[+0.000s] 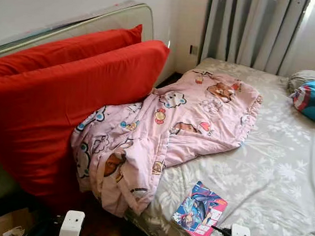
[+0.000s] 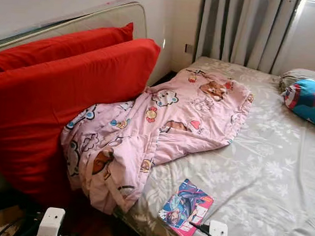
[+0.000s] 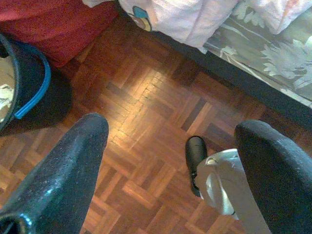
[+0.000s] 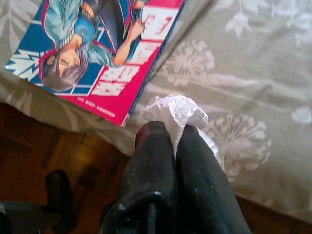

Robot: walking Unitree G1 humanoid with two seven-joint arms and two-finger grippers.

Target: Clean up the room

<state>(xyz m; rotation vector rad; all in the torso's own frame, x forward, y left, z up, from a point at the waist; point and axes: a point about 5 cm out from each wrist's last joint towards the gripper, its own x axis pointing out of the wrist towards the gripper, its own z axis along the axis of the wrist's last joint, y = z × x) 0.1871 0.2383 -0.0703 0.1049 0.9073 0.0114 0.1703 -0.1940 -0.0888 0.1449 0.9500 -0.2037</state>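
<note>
My right gripper [image 4: 168,130] is shut on a crumpled white tissue [image 4: 175,111], which sticks out past the fingertips. It hangs over the near edge of the bed, right beside a comic book [image 4: 100,46] with a red and blue cover [image 1: 200,211]. My left gripper [image 3: 173,131] is open and holds nothing, high over the parquet floor [image 3: 146,102] beside the bed. A rumpled pink cartoon blanket [image 1: 162,131] lies across the grey floral sheet [image 1: 271,171] and droops over the bed's edge.
Two big red pillows [image 1: 69,87] lean against the headboard on the left. A blue and red cushion [image 1: 311,99] lies at the far right of the bed. A dark bin with a blue rim [image 3: 24,83] stands on the floor near my left gripper. Grey curtains [image 1: 247,27] hang behind.
</note>
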